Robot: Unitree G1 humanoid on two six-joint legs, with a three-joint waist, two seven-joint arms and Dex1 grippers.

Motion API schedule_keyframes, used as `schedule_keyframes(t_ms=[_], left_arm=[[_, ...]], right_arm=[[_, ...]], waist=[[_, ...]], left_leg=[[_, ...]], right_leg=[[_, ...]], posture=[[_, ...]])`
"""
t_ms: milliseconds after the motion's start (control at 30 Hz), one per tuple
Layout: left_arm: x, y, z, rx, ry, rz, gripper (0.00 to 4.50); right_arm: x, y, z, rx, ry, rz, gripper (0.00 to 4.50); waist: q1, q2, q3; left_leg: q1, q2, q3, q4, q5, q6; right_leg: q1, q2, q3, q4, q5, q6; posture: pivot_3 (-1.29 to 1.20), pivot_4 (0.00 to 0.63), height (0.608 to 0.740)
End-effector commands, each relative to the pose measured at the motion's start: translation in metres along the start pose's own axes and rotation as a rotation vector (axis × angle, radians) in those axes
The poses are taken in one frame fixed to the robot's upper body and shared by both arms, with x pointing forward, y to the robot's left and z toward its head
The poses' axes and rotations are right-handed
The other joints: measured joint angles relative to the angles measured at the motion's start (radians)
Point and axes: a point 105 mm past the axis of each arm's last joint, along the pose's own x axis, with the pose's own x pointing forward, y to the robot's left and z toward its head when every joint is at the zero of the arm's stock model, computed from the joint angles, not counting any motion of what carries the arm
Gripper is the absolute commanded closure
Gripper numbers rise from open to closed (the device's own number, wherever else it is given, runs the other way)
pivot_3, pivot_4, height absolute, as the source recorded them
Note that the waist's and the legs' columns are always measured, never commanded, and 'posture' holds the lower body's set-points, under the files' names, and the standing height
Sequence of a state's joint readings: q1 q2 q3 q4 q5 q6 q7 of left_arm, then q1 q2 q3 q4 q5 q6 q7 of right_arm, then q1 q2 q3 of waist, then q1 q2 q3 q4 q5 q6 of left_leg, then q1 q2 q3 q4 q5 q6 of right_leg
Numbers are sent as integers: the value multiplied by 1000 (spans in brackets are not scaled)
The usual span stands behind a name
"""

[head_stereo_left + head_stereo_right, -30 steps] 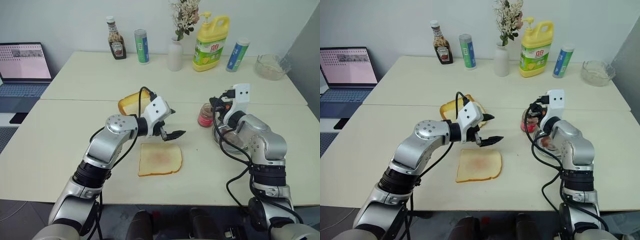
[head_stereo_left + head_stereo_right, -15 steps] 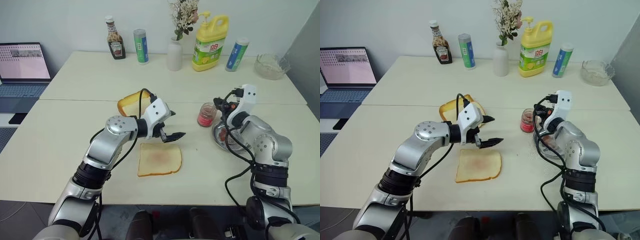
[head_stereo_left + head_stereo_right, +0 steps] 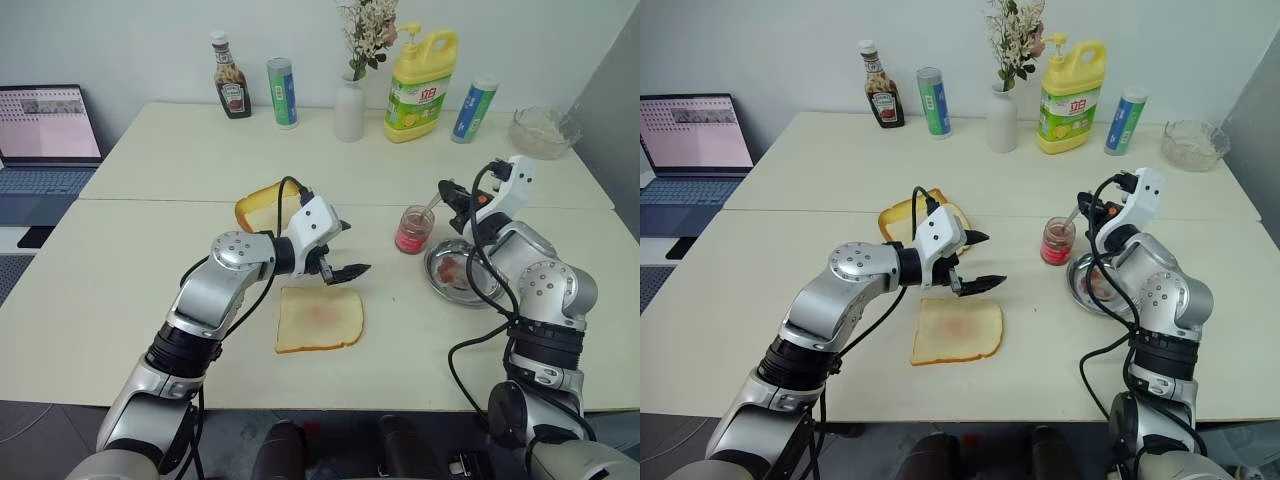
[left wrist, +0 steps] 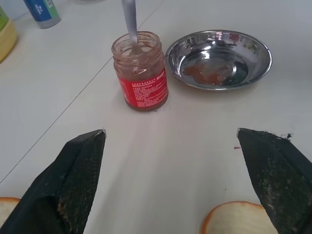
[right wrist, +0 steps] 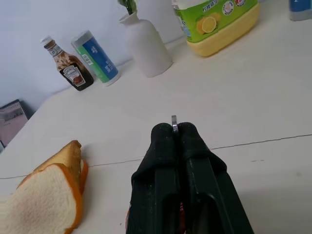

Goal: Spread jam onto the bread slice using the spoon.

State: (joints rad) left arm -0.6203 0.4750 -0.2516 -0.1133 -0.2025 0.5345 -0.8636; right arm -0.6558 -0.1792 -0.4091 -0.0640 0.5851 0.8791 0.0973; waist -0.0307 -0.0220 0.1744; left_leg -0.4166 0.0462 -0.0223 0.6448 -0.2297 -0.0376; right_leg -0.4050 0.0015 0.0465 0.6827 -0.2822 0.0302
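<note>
The slim silver metal spoon (image 4: 130, 24) is pinched in the right pincer (image 3: 447, 194), bowl dipped in the small clear glass jar (image 3: 413, 229); the square pale bread slice (image 3: 320, 318) lies leftward, under the wide-open left pincer (image 3: 341, 250).

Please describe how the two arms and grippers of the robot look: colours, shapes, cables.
Both arms are built of rounded silver-grey metal segments with black rings at the joints. Each wrist carries a white boxy housing, and black cables loop loosely along both arms. The left gripper has two black, tapered fingers with a rough, textured inner surface. The right gripper has the same two black fingers.
</note>
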Motion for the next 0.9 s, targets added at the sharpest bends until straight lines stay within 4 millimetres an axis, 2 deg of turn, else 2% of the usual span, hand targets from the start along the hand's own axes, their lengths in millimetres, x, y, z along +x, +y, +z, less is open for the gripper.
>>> schedule_keyframes(t_ms=[33,367,900], left_arm=[[0,-2,7,36,-21,-6,0],[0,-3,6,38,-20,-7,0],[2,-2,5,42,-21,-5,0]], right_arm=[[-2,9,22,37,-79,33,4438],[-4,2,22,200,-83,10,4438],[-11,-3,26,332,-93,-5,4438]], waist=[[0,0,0],[0,0,0],[-1,0,0]], left_leg=[[0,0,0,0,0,0],[0,0,0,0,0,0],[0,0,0,-1,0,0]], right_leg=[[0,0,0,0,0,0],[0,0,0,0,0,0],[0,0,0,0,0,0]], posture=[[0,150,740],[0,150,740],[0,150,740]])
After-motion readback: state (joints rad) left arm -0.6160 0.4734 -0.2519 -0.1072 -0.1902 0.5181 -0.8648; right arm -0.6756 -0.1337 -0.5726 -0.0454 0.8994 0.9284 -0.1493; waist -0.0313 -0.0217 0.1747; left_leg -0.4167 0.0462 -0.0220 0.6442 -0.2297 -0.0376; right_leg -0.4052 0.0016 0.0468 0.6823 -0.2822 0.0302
